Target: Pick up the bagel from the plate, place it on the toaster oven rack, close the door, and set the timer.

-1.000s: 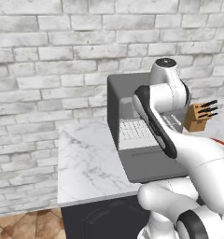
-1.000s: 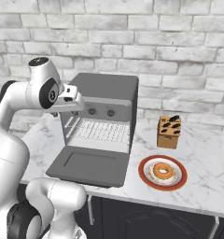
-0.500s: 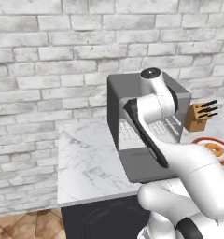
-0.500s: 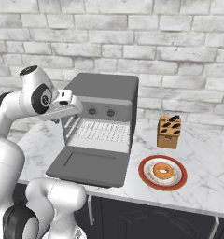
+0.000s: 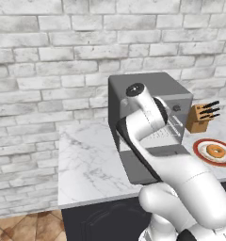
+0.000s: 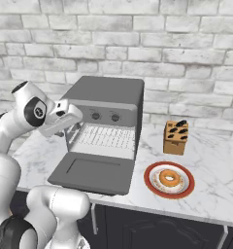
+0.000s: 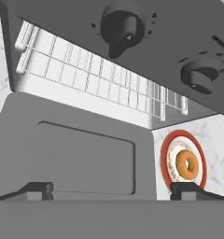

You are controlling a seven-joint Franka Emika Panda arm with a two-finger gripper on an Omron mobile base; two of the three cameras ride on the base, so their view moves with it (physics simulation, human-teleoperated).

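Note:
The golden-brown bagel (image 6: 169,178) lies on the red-rimmed plate (image 6: 150,170), on the counter right of the toaster oven; from the other side the bagel (image 5: 215,151) and plate (image 5: 199,143) sit at the far right. The door (image 6: 91,171) lies open and flat, with the wire rack (image 6: 106,136) bare inside. My gripper (image 6: 75,116) hovers at the oven's front left corner, above the door. In the hand view my gripper (image 7: 114,191) is open with nothing between its tips, over the door (image 7: 81,158), below the rack (image 7: 95,79), left of the bagel (image 7: 187,164).
Dark knobs (image 7: 122,28) sit on the oven's panel above the cavity. A wooden knife block (image 6: 175,137) stands behind the plate. A grey brick wall runs behind the counter. Bare marble counter (image 5: 89,162) stretches left of the oven.
The arm has swung left, and the hand has dropped slightly down and left at the oven's front. The bagel, plate and open door have not moved.

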